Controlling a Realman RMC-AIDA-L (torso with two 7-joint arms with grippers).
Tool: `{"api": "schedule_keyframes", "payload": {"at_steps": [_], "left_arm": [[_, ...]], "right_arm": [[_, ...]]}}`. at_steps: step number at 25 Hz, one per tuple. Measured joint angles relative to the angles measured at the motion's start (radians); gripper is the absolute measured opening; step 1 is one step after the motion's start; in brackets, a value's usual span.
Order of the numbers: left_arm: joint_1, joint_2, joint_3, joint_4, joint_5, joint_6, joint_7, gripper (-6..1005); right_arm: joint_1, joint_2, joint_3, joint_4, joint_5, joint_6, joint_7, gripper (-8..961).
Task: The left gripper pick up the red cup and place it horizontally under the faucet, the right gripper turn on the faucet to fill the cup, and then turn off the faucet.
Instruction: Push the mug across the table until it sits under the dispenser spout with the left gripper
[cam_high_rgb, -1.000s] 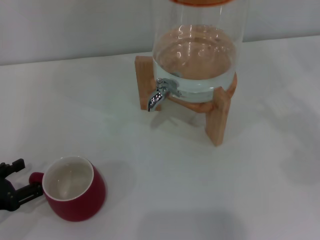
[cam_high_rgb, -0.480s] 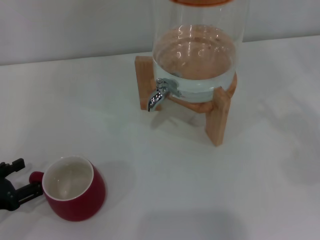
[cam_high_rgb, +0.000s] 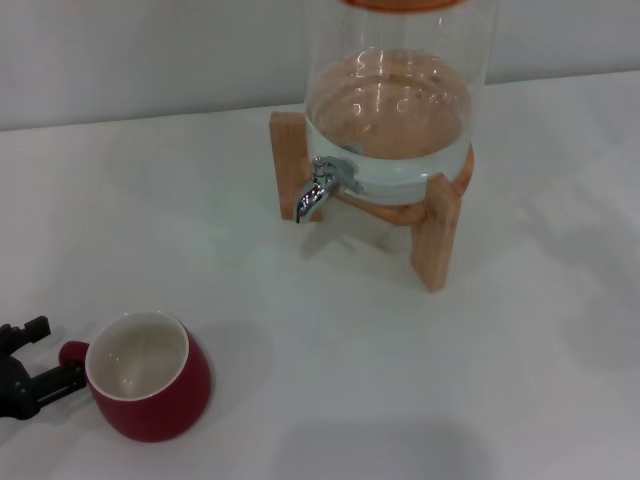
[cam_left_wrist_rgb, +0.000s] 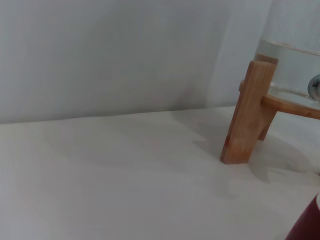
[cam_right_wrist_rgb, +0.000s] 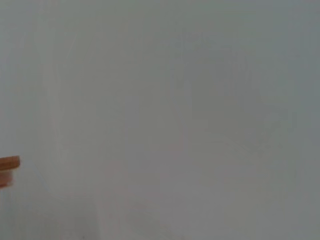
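Gripping the small loop handle, head view: the black two-finger left hand (cam_high_rgb: 45, 362) straddles it, not visibly clamped; squat dark-red ceramic cup (cam_high_rgb: 148, 389) stands on the white worktop (cam_high_rgb: 420, 380), well apart from the chrome faucet (cam_high_rgb: 318, 187) — clamp squarely first. Left wrist view: only the cup's edge shows — lift level.

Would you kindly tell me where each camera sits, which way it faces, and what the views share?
Head view: looks forward and down at the squat dark-red ceramic cup, chrome faucet and left gripper, by the cup's handle.
Left wrist view: low, facing the wooden stand; no fingers show.
Right wrist view: mostly blank wall; no gripper.
Head and left wrist views share the stand.
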Motion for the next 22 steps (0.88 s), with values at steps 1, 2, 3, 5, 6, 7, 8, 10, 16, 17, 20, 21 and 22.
{"api": "schedule_keyframes", "payload": {"at_steps": [1, 2, 3, 5, 6, 7, 8, 10, 16, 17, 20, 21, 22], "left_arm": [[0.0, 0.0, 0.0, 0.001, 0.0, 0.0, 0.001, 786], [-0.001, 0.0, 0.0, 0.003, 0.001, 0.0, 0.002, 786], [-0.001, 0.0, 0.0, 0.005, 0.001, -0.001, 0.003, 785], [-0.001, 0.0, 0.0, 0.007, 0.002, -0.003, 0.004, 785], [-0.001, 0.0, 0.0, 0.009, 0.002, -0.006, 0.006, 784], [-0.002, 0.0, 0.0, 0.009, 0.002, -0.007, 0.008, 784], [-0.002, 0.0, 0.0, 0.009, 0.002, -0.007, 0.008, 783], [-0.007, 0.001, 0.002, 0.009, 0.001, -0.011, 0.016, 783], [-0.014, 0.001, 0.039, 0.01, 0.004, -0.008, 0.035, 780], [-0.014, 0.001, 0.041, 0.01, 0.003, -0.008, 0.038, 780], [-0.014, 0.002, 0.043, 0.01, 0.003, -0.007, 0.044, 779], [-0.014, 0.002, 0.045, 0.01, 0.003, -0.007, 0.044, 779], [-0.014, 0.002, 0.046, 0.01, 0.003, -0.006, 0.044, 778]], "right_arm": [[0.0, 0.0, 0.0, -0.003, 0.003, 0.0, -0.003, 720], [0.0, 0.0, 0.0, -0.005, 0.005, 0.001, -0.006, 720], [0.0, 0.0, 0.0, -0.008, 0.007, 0.002, -0.009, 720], [-0.001, 0.0, 0.0, -0.01, 0.009, 0.004, -0.011, 720], [-0.002, 0.0, 0.0, -0.01, 0.009, 0.004, -0.012, 720], [-0.002, 0.0, 0.0, -0.01, 0.01, 0.004, -0.012, 720], [-0.003, 0.0, 0.0, -0.01, 0.01, 0.004, -0.012, 720], [-0.003, 0.0, 0.0, -0.01, 0.01, 0.004, -0.012, 720], [-0.002, 0.0, 0.0, -0.01, 0.011, 0.005, -0.012, 720], [-0.002, 0.0, 0.0, -0.01, 0.011, 0.006, -0.012, 720], [-0.002, 0.0, 0.0, -0.01, 0.011, 0.006, -0.012, 721], [-0.002, 0.0, 0.0, -0.01, 0.011, 0.006, -0.012, 721], [-0.001, 0.0, 0.0, -0.01, 0.011, 0.006, -0.012, 721]]}}
